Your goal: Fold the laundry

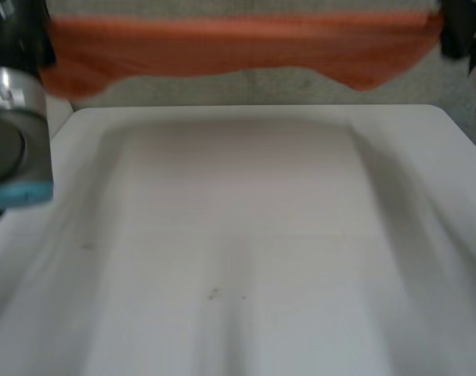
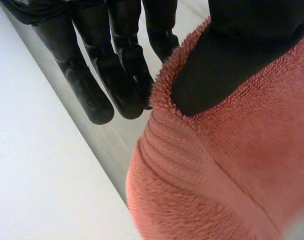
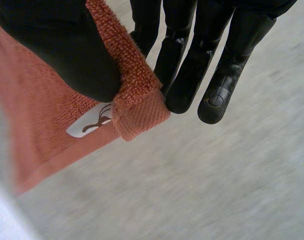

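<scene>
An orange terry towel (image 1: 238, 51) hangs stretched wide between my two hands, in the air above the white table. My left hand (image 1: 15, 27) pinches one upper corner: in the left wrist view the thumb (image 2: 232, 65) presses the towel (image 2: 232, 170) against straight fingers (image 2: 92, 95). My right hand (image 1: 461, 31) pinches the other upper corner. In the right wrist view its thumb (image 3: 62, 45) clamps the hemmed corner of the towel (image 3: 137, 107) against the fingers (image 3: 217, 95). A white label (image 3: 89, 125) sits beside that corner. The towel's lower edge sags unevenly.
The white table top (image 1: 238, 235) spreads bare below the towel. My left arm's grey joint with its light-blue cap (image 1: 15, 133) stands over the table's left side. Grey carpet (image 1: 301, 86) lies past the table and under the right hand (image 3: 217, 175).
</scene>
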Motion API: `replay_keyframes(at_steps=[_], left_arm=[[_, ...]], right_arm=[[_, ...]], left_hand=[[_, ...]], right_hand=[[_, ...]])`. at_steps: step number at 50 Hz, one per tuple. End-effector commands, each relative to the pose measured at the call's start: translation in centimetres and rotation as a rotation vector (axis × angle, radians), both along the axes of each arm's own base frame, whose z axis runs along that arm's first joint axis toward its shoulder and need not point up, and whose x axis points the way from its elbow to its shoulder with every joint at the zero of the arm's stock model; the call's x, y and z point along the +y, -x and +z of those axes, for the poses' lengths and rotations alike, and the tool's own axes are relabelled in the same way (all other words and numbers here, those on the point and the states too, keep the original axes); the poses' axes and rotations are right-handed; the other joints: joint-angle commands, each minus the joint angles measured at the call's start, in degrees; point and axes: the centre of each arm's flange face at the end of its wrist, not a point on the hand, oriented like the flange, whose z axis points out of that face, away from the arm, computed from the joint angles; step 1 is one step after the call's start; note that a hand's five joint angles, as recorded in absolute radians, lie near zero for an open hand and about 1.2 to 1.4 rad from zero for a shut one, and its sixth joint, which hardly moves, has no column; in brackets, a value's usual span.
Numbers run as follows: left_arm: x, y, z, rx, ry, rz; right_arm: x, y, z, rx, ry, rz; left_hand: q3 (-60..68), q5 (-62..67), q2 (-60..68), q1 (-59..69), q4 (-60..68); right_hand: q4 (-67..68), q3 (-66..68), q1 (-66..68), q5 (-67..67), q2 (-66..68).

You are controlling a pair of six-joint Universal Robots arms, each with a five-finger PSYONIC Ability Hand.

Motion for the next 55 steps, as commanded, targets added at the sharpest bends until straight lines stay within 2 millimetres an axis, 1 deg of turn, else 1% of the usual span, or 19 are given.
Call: replay_keyframes(at_steps=[1,2,3,4,5,6,7,9,11,14,15,16,18,19,21,28,40,48,55], left_arm=[[2.4,-0.7,-10.9,-0.079,-0.319,-0.003],[2.4,-0.7,-10.9,-0.079,-0.32,-0.003],[2.9,-0.5,-13.2,-0.1,-0.385,-0.013],[3.2,-0.4,-15.0,-0.116,-0.437,-0.017],[3.2,-0.4,-15.0,-0.116,-0.438,-0.017],[3.4,-0.4,-16.5,-0.127,-0.484,-0.016],[3.6,-0.5,-17.6,-0.134,-0.52,-0.016],[3.8,-0.5,-18.4,-0.144,-0.549,-0.016],[4.1,-0.6,-19.0,-0.152,-0.579,-0.015],[4.6,-0.8,-19.5,-0.166,-0.642,-0.013],[4.9,-1.0,-19.7,-0.174,-0.679,-0.01],[4.9,-1.0,-19.7,-0.174,-0.68,-0.01],[6.0,-1.4,-19.5,-0.192,-0.765,-0.003],[6.0,-1.4,-19.5,-0.192,-0.765,-0.003],[7.0,-1.8,-18.8,-0.208,-0.838,0.006],[8.2,-2.5,-16.6,-0.207,-0.892,0.016],[6.0,-4.7,-13.8,-0.161,-0.828,0.048],[4.4,-5.7,-13.1,-0.131,-0.874,-0.07],[3.0,-6.0,-13.1,-0.125,-0.905,-0.089]], right_arm=[[1.8,-0.2,-7.2,0.059,-0.228,0.072],[2.4,-0.3,-9.2,0.07,-0.298,0.086],[3.0,-0.4,-11.5,0.089,-0.376,0.101],[3.0,-0.4,-11.6,0.089,-0.377,0.101],[3.4,-0.3,-13.8,0.105,-0.449,0.1],[3.6,-0.2,-15.2,0.115,-0.5,0.091],[3.6,-0.2,-15.2,0.116,-0.5,0.091],[4.5,0.0,-17.0,0.134,-0.579,0.089],[4.7,0.1,-17.3,0.136,-0.599,0.086],[5.2,0.3,-17.6,0.138,-0.625,0.084],[5.2,0.3,-17.6,0.138,-0.625,0.084],[5.1,0.6,-17.7,0.136,-0.632,0.075],[5.1,1.1,-17.9,0.132,-0.641,0.062],[5.0,1.6,-18.1,0.127,-0.651,0.051],[5.1,1.9,-18.3,0.125,-0.661,0.045],[5.6,3.2,-18.3,0.112,-0.679,0.023],[5.2,4.1,-18.3,0.106,-0.68,0.025],[5.4,4.0,-18.4,0.106,-0.685,0.036],[5.5,4.0,-18.5,0.106,-0.692,0.035]], left_hand=[[10.32,11.72,10.23,13.12,10.29],[10.32,11.72,10.23,13.12,10.29],[10.32,11.72,10.23,13.12,10.29],[10.32,11.72,10.23,13.12,10.29],[10.32,11.72,10.23,13.12,10.29],[10.32,11.72,10.23,13.12,10.29],[10.32,11.72,10.23,13.12,10.29],[10.32,11.72,10.23,13.12,10.29],[10.32,11.72,10.23,13.12,10.29],[1.43,2.82,1.33,4.23,1.4],[-8.4,-7.0,-8.49,-5.59,-8.42],[-8.49,-7.1,-8.59,-5.69,-8.52],[-24.08,-22.69,-24.18,-21.28,-24.11],[-24.14,-22.74,-24.23,-21.34,-24.17],[-35.51,-34.12,-35.61,-32.71,-35.54],[-54.56,-53.16,-54.65,-51.76,-54.59],[-53.07,-51.68,-53.17,-50.27,-53.1],[-51.22,-49.83,-51.32,-48.42,-51.25],[-46.36,-44.96,-46.45,-43.56,-46.39]], right_hand=[[11.67,11.78,24.7,13.78,12.29],[11.67,11.78,24.7,13.78,12.29],[11.67,11.78,24.7,13.78,12.29],[11.67,11.78,24.7,13.78,12.29],[11.67,11.78,24.7,13.78,12.29],[11.67,11.78,24.7,13.78,12.29],[11.67,11.78,24.7,13.78,12.29],[11.67,11.78,24.7,13.78,12.29],[11.67,11.78,24.7,13.78,12.29],[11.67,11.78,24.7,13.78,12.29],[11.67,11.78,24.7,13.78,12.29],[11.67,11.78,24.7,13.78,12.29],[11.67,11.78,24.7,13.78,12.29],[11.67,11.78,24.7,13.78,12.29],[11.67,11.78,24.7,13.78,12.29],[11.67,11.78,24.7,13.78,12.29],[11.67,11.78,24.7,13.78,12.29],[11.67,11.78,24.7,13.78,12.29],[11.67,11.78,24.7,13.78,12.29]])
